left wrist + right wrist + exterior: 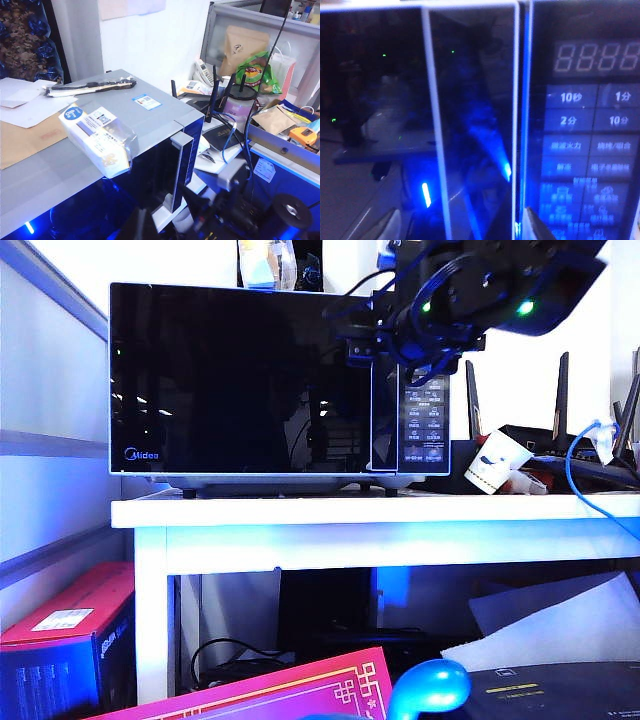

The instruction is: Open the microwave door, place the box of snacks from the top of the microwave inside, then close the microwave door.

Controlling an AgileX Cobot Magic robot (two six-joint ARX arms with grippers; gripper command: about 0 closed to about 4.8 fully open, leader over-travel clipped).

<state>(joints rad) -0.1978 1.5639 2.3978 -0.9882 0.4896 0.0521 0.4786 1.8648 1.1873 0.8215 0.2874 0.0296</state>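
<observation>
White table (300,512), microwave (280,380) shut, right arm at its handle strip.

Right gripper (460,227), fingers spread wide, faces the microwave door (470,125); next it should straddle the handle and pull. Left gripper, out of sight, is closed, holding nothing visible. Farther up, the box of snacks (97,137) waits on the roof.
</observation>
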